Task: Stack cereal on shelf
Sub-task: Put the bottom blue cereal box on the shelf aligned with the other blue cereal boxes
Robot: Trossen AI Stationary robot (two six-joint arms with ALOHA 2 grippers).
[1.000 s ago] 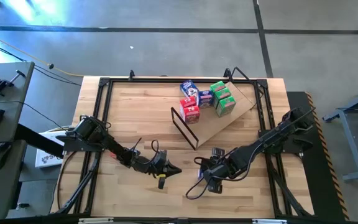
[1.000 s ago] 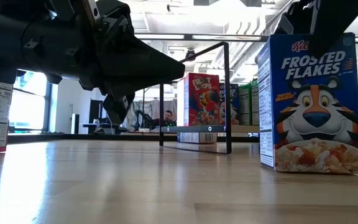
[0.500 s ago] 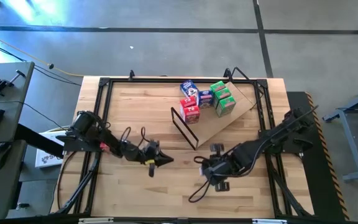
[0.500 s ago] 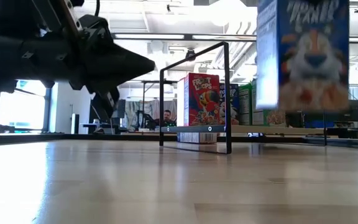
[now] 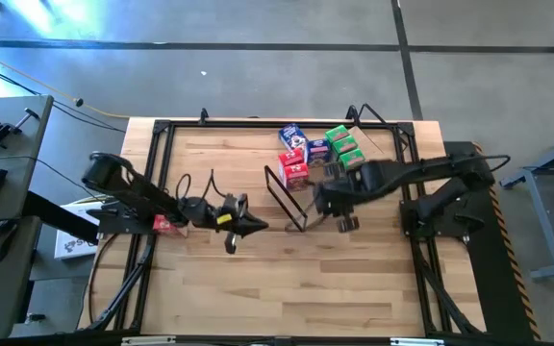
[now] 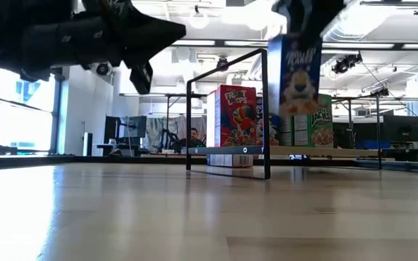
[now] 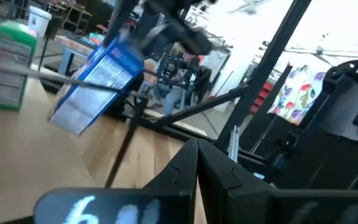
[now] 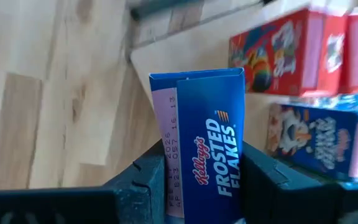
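My right gripper is shut on a blue Frosted Flakes cereal box and holds it in the air over the lower end of the shelf, a slanted plywood board with a black wire frame. Red, blue and green cereal boxes stand on the board. In the low view the blue box hangs just right of the wire frame. My left gripper is shut with nothing in it, raised over the tabletop to the left of the shelf. My right gripper pinches the blue box's upper end between its two fingers, one on each of two opposite faces. The narrow panel with the logo faces the wrist camera. The fingers come steeply from above. The box hangs below them, nearly upright, clear of table and shelf.
A red cereal box stands by my left arm near the table's left edge. Black frame rails run round the tabletop. Bare wood lies toward the near edge. A person sits in the room beyond.
My right gripper has risen and gone toward the far edge and the shelf, rolling as it went. It has lifted the blue box off the table, where it stood upright. My left gripper has risen and drawn toward the far edge, still shut.
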